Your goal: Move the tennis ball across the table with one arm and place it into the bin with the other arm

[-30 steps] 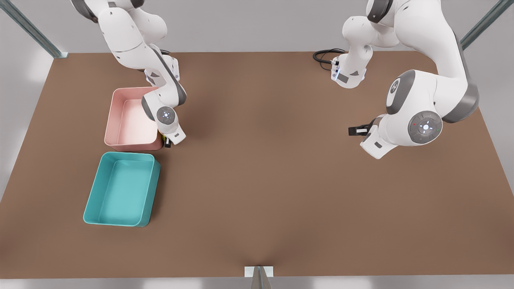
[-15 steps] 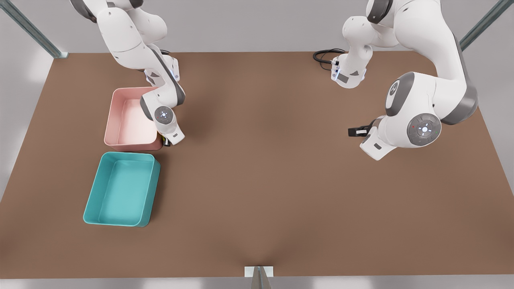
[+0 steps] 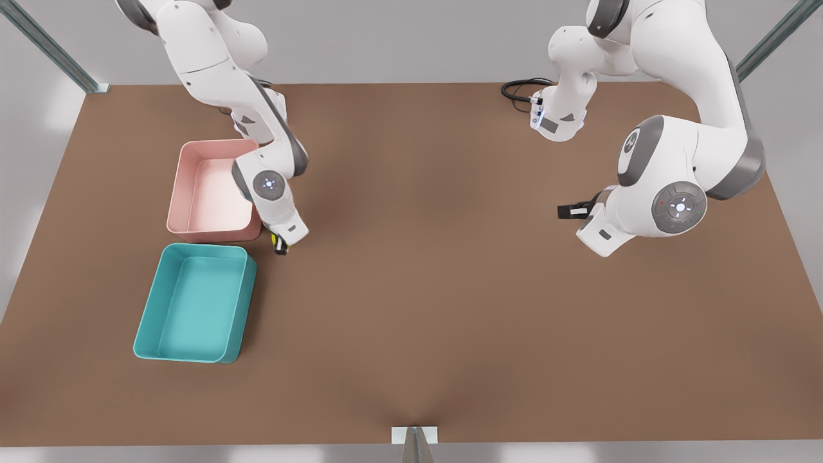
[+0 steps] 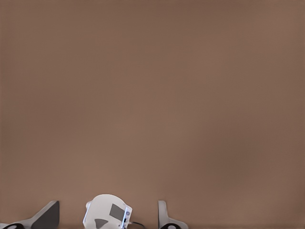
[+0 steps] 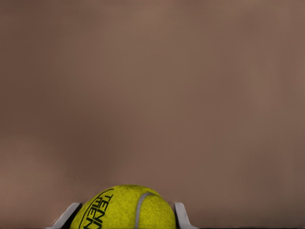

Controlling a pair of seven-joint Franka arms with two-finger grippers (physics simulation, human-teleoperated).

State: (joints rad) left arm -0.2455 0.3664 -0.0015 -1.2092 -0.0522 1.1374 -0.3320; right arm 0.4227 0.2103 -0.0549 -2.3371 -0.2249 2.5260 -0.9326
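Note:
The tennis ball [image 5: 126, 210] is yellow-green with black lettering and sits between the fingers of my right gripper [image 5: 126, 222], which is shut on it. In the front view that gripper [image 3: 279, 245] is on the left, with a sliver of the ball [image 3: 276, 242] showing under the wrist. It hangs just off the pink bin's [image 3: 182, 186] near right corner and beside the teal bin's [image 3: 193, 302] far right corner. My left gripper [image 3: 567, 210] waits open over the table [image 3: 418, 289] at the front view's right, fingers [image 4: 47, 215] spread wide.
The two bins stand side by side at the front view's left, pink behind teal. A black cable [image 3: 521, 89] coils at the table's far edge by the arm base [image 3: 558, 122]. Bare brown tabletop spans the middle and front.
My right gripper has carried the ball from the pink bin's side wall toward the table's front and slightly to the front view's right. The left arm has barely shifted.

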